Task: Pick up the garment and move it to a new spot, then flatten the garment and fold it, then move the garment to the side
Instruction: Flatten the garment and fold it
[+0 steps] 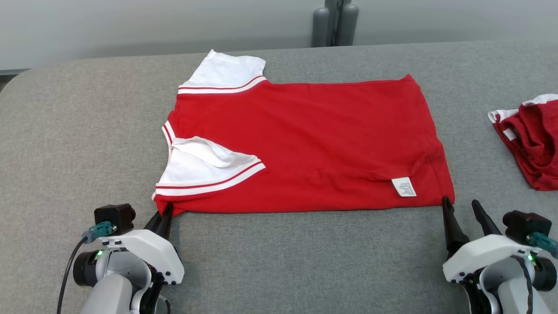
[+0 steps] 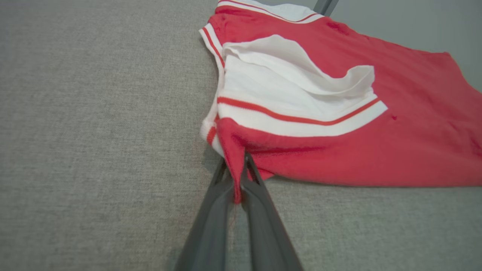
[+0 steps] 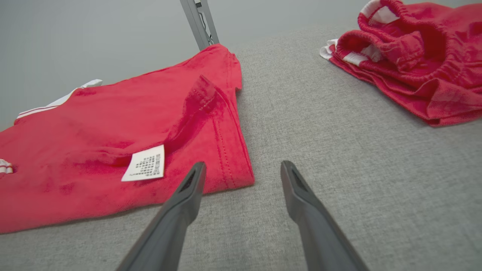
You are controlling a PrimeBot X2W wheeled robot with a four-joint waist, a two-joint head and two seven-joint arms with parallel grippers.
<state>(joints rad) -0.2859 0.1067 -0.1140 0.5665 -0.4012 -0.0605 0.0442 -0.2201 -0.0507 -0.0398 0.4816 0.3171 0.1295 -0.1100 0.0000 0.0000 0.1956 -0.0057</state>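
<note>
My left tool (image 2: 239, 165) is clamped shut on a thin pinch of red cloth at the shirt (image 1: 305, 144)'s 7 o'clock corner, just under the white sleeve (image 1: 205, 168). My right tool (image 3: 243, 167) stands wide open at the 5 o'clock corner and holds nothing: one finger touches the hem, the other is over bare desk (image 1: 305, 261). The shirt itself lies folded at the middle of the desk, with its label (image 1: 403, 186) facing up near that right corner.

The main risk, as I judge it, is uneven grips. My left pinch is small (perhaps only the top layer, though I cannot tell), so a pull could slip it free or peel the layers apart. On the right, little more than the tip of the corner lies between my jaws. If I close there I may catch a sliver or miss, and then the left side alone would drag the shirt askew and spoil the fold. The sleeve sits puffed and loose, so a quick lift could flip it out. A second red heap (image 1: 532, 139) lies at 3 o'clock, and a move that way could snag it.
</note>
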